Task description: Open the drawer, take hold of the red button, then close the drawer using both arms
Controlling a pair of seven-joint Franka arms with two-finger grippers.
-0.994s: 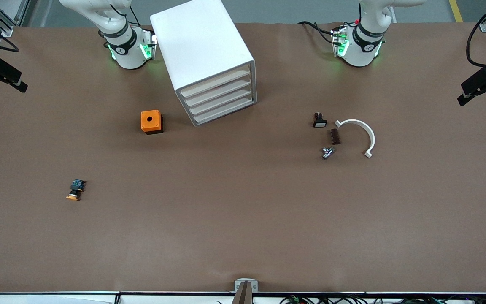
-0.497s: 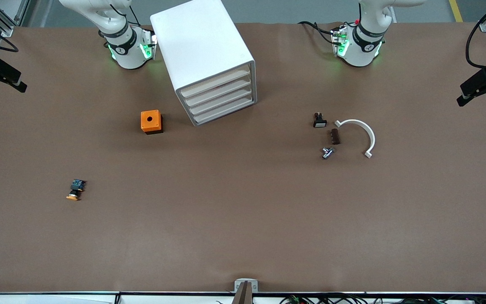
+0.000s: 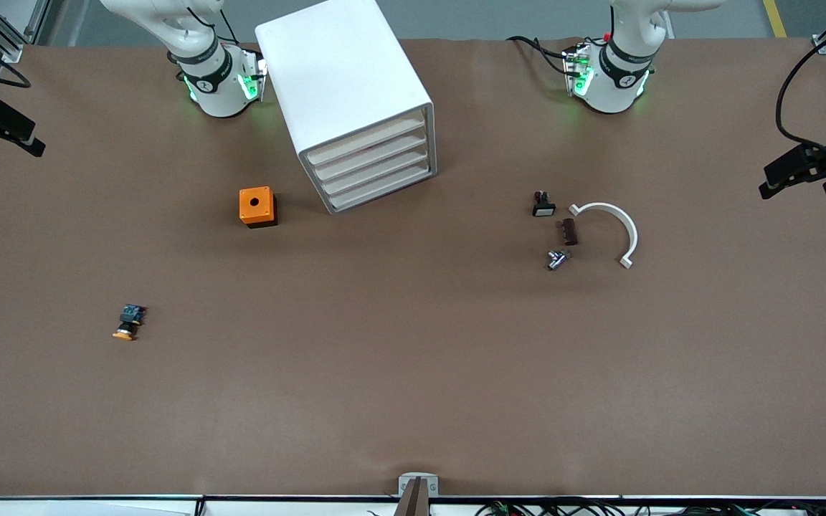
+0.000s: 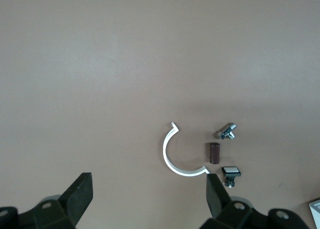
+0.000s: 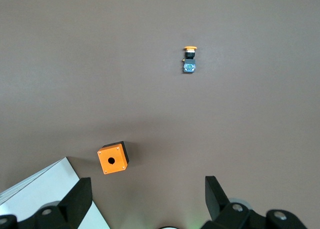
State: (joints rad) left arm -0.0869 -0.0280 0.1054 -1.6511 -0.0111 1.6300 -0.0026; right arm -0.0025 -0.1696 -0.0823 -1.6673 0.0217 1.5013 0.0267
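Brown table (image 3: 413,373): white cabinet (image 3: 345,93), orange box (image 3: 257,206), orange-capped button (image 3: 127,322), white arc (image 3: 610,228), small parts.

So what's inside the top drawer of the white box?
Can't tell. The top drawer of the white cabinet is shut with the three below it, so only its front edge shows. Anything inside is hidden.

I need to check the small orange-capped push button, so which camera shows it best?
The right wrist view: the small orange-capped push button lies unobstructed, cap and blue-black body distinct. The front view shows it smaller, alone toward the right arm's end. The left wrist view misses it.
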